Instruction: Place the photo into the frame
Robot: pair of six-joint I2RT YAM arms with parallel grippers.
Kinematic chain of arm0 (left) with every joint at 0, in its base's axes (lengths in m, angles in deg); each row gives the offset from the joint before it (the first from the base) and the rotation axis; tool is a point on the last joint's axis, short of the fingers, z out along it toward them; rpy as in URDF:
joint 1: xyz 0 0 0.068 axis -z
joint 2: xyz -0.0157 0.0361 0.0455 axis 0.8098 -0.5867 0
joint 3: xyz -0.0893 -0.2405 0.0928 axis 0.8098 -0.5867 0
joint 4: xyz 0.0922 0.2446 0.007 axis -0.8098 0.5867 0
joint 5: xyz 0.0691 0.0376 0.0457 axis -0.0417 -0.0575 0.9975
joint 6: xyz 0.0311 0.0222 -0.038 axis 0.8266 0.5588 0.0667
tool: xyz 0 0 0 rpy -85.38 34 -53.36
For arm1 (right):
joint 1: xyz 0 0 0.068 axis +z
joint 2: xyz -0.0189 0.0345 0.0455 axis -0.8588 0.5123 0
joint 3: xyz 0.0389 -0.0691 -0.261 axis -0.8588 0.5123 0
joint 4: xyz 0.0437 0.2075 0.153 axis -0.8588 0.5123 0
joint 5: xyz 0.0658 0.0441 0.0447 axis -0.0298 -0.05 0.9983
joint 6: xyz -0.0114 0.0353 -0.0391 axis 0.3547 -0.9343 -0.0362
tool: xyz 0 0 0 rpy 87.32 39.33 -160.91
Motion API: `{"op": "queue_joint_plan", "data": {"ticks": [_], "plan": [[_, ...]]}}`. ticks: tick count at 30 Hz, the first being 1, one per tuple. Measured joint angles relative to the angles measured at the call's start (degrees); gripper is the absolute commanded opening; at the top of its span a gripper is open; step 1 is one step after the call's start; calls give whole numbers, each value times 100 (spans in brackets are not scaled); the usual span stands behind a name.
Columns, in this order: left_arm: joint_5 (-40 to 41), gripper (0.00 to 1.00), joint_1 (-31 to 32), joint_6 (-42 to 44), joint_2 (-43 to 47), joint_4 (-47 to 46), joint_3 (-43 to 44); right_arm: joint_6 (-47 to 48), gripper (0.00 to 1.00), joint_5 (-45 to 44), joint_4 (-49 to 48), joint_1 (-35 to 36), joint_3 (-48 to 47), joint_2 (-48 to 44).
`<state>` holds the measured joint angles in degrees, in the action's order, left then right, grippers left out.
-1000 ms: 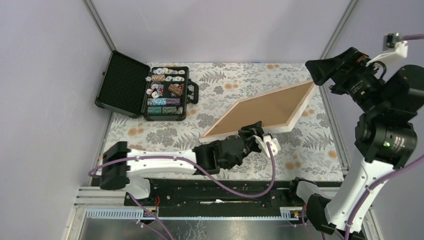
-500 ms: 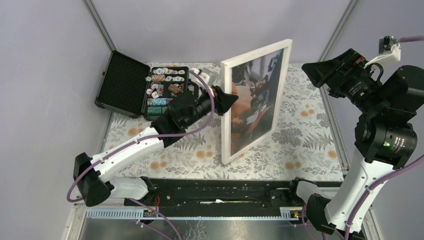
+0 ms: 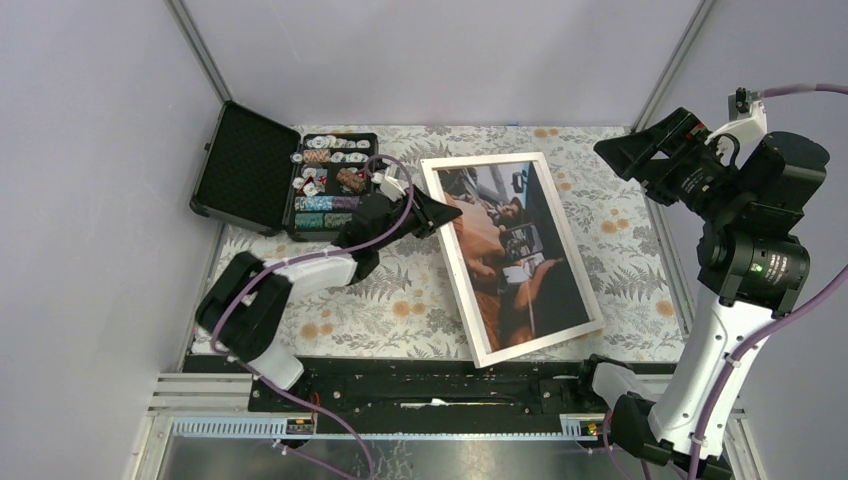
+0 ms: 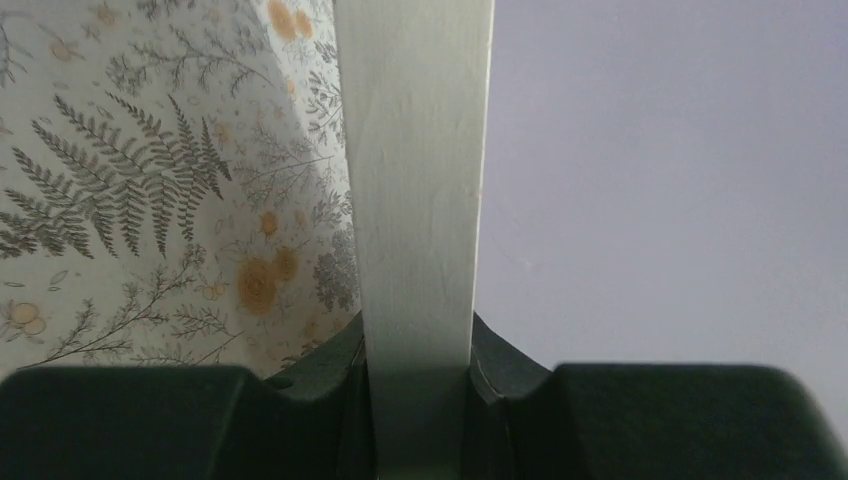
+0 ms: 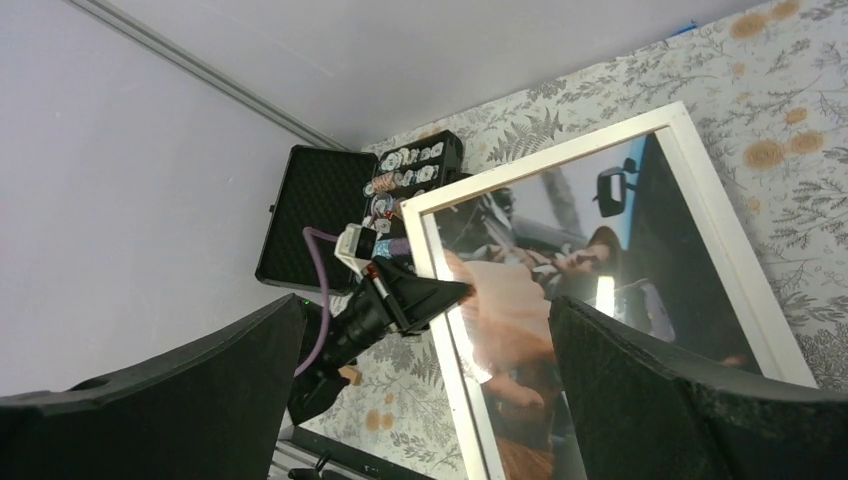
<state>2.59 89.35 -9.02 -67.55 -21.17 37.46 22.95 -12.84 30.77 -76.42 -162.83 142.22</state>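
Note:
The frame (image 3: 452,268) is a pale wood rectangle, face up in the air above the right half of the table, with its long side running near to far. The photo (image 3: 512,250) shows inside it, dark with skin and orange tones. My left gripper (image 3: 446,212) is shut on the frame's left rim near the far corner. In the left wrist view the pale rim (image 4: 415,200) stands pinched between the black fingers (image 4: 505,365). The frame does not lie flat on the table. My right gripper (image 3: 640,150) is open and empty, high above the right side. It looks down on the frame (image 5: 735,255) and the photo (image 5: 560,290).
An open black case of poker chips (image 3: 300,185) sits at the far left, close behind my left arm; it also shows in the right wrist view (image 5: 330,200). The flowered tablecloth (image 3: 400,300) covers the table. Metal posts and grey walls close in the sides.
The frame was back up with the brown board showing, then stood upright in my left gripper, and is now held photo side up. The right arm has barely moved.

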Motion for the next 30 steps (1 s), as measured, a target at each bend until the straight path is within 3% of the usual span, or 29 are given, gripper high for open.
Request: {"op": "queue_joint_plan", "data": {"ticks": [7,12,19,30], "plan": [[-96,0,7,-1029,-1499,-1561,-68,39,100,2,-76,0,459,-76],[498,0,22,-1381,-1692,-2210,-699,50,100,11,-151,17,732,-144],[2459,0,387,-1427,-1172,-2743,-1650,48,100,48,-319,63,1010,-197],[5235,0,1637,-1412,-1224,-3112,-1665,48,100,98,-376,197,1261,-258]]}}
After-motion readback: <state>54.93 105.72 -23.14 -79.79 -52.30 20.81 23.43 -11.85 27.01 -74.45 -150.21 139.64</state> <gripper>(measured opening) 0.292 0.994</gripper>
